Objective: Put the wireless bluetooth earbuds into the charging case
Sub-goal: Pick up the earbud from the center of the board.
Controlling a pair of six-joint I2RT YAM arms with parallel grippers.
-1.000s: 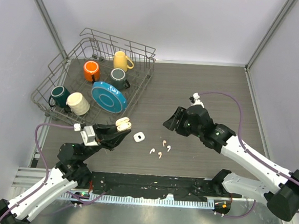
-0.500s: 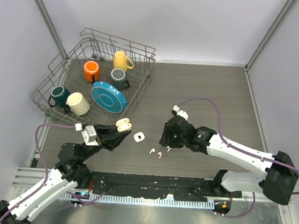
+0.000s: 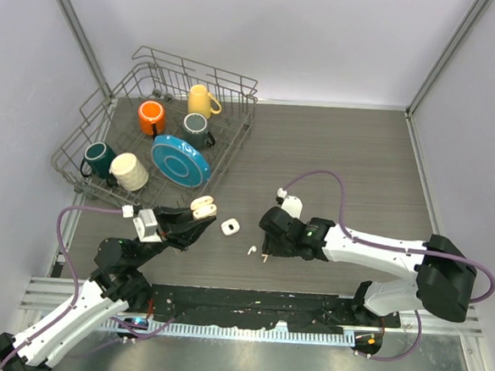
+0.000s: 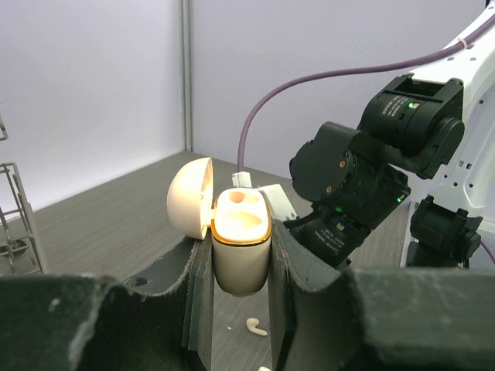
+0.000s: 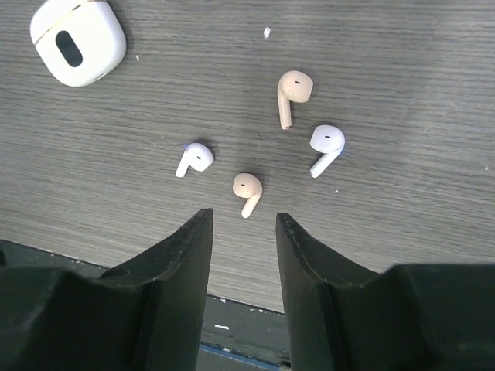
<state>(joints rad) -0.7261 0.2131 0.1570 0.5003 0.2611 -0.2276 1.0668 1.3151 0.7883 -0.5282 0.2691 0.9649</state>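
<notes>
Your left gripper point(image 4: 241, 241) clamps the open cream case point(image 4: 240, 218).
Your right gripper point(image 5: 242, 219) hangs part-open and empty over four earbuds point(image 5: 247, 185).

Left arm point(image 3: 79, 304), right arm point(image 3: 372, 245): white links, black joints, black rough-edged fingers point(image 5: 178, 263), purple cable point(image 3: 316, 175) at each wrist, green LEDs point(image 4: 410, 87).

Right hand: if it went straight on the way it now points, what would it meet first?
Most likely the nearer cream earbud, lying just ahead of the open right hand, then the table beneath it. The nearby white earbud looks off that line, though depth is hard to judge.
</notes>
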